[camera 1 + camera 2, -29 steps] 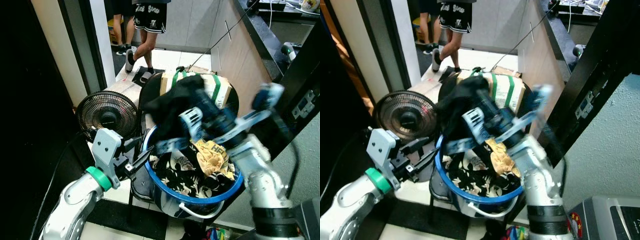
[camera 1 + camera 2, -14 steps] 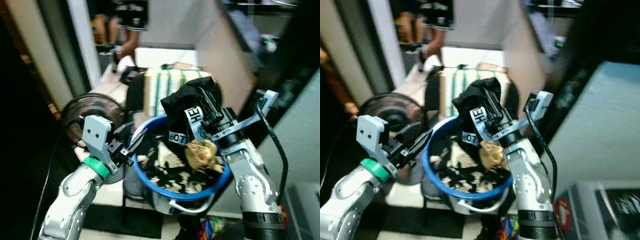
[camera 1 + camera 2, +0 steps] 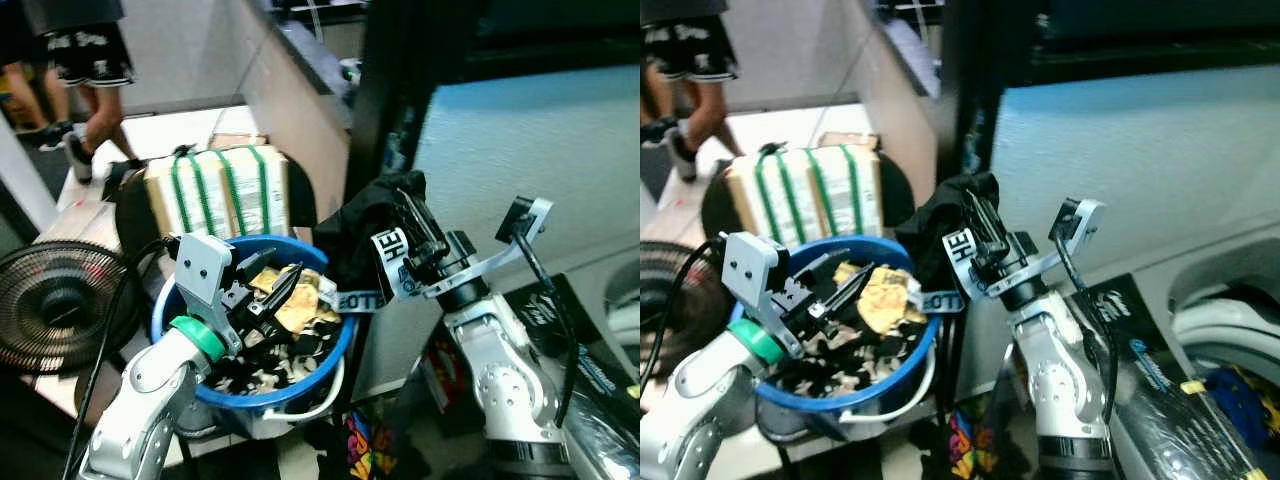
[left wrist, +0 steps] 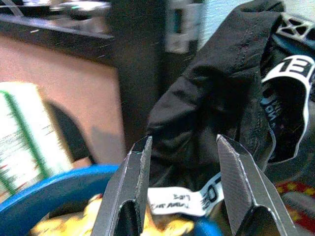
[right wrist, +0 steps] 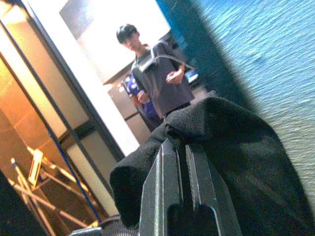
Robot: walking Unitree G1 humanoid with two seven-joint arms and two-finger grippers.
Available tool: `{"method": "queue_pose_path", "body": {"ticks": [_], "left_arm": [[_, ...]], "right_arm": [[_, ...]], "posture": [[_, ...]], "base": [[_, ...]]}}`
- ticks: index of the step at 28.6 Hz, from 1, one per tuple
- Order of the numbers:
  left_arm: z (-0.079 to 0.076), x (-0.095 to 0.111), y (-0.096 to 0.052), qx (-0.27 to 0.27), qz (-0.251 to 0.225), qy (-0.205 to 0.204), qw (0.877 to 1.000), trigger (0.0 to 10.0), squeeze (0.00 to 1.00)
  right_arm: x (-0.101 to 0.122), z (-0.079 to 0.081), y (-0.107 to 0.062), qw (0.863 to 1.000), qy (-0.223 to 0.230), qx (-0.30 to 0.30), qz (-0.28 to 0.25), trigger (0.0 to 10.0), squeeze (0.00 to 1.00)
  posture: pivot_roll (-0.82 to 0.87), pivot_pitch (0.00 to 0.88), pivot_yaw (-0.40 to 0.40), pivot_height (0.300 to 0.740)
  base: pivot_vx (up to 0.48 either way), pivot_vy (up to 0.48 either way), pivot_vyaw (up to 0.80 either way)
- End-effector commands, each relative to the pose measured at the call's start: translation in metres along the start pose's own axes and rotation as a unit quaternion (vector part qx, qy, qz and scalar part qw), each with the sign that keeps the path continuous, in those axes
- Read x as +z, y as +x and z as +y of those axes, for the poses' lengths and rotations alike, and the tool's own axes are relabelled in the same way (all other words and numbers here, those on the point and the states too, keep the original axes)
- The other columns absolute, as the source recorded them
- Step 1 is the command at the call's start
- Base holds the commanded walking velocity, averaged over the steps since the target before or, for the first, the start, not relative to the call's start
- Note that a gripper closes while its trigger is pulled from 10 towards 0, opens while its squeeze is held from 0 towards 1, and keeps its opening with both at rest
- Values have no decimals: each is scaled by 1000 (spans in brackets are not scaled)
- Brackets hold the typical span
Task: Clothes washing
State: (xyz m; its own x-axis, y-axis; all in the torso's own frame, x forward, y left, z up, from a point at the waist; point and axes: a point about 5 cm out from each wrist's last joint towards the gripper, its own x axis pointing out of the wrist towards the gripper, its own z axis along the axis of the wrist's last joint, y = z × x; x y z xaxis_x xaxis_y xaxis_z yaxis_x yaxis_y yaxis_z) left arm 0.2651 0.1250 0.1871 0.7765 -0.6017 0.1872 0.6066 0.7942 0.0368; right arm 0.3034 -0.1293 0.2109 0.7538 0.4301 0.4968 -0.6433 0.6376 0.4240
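Observation:
My right gripper [image 3: 408,215] is shut on a black garment [image 3: 365,235] with a white lettered waistband and holds it up in the air, just right of the blue laundry basket [image 3: 338,345]. The right wrist view shows the fingers [image 5: 165,196] pinched into the black cloth [image 5: 246,162]. My left gripper [image 3: 280,285] hovers open over the basket, above a yellow garment [image 3: 305,305] and black-and-white patterned clothes [image 3: 250,372]. Its wrist view looks between its spread fingers [image 4: 130,191] at the hanging black garment [image 4: 216,98].
A washing machine opening [image 3: 1230,335] with something blue inside is at the lower right. A strapped cardboard box [image 3: 215,190] stands behind the basket and a fan [image 3: 50,305] to its left. A person [image 3: 85,70] stands at the far left. A dark door frame [image 3: 395,90] rises behind.
The camera has swung to the right. My right gripper has carried the black garment from above the basket out past its right rim. My left gripper now sits over the basket.

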Motion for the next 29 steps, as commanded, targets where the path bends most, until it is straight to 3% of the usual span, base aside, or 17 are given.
{"method": "queue_pose_path", "body": {"ticks": [1,12,14,15,16,19,21,29], "left_arm": [[-3,-1,-1,-10,8,2,1000,10000,0],[0,1,-2,-1,10,2,1000,10000,0],[10,-2,-3,37,20,8,999,10000,0],[10,-2,-3,37,20,8,999,10000,0],[14,-1,-3,51,16,6,999,10000,0],[17,0,-3,63,11,6,998,10000,0],[19,1,-1,73,6,4,997,10000,0],[25,7,1,92,-1,19,996,10000,0]], "right_arm": [[3,1,-1,1000,0,5,-5,10000,0],[24,-11,10,998,-18,-24,-53,10000,0],[44,-10,20,994,-13,-34,-105,10000,0],[44,-10,20,994,-13,-34,-105,10000,0],[58,-9,27,990,-24,-41,-132,10000,0],[67,-10,34,987,-59,-56,-139,10000,0],[74,-11,41,981,-126,-73,-127,10000,0],[82,-12,45,978,-144,-69,-137,10000,0]], "posture": [[127,0,71,740],[134,3,76,740],[138,1,74,740],[138,1,74,740],[139,0,73,740],[139,0,73,740],[141,0,69,740],[142,0,66,740]], "base": [[0,0,-800],[0,0,-800],[0,0,-800],[0,0,-800],[0,0,-800],[0,0,-800],[0,0,-800],[0,0,-800]]}}
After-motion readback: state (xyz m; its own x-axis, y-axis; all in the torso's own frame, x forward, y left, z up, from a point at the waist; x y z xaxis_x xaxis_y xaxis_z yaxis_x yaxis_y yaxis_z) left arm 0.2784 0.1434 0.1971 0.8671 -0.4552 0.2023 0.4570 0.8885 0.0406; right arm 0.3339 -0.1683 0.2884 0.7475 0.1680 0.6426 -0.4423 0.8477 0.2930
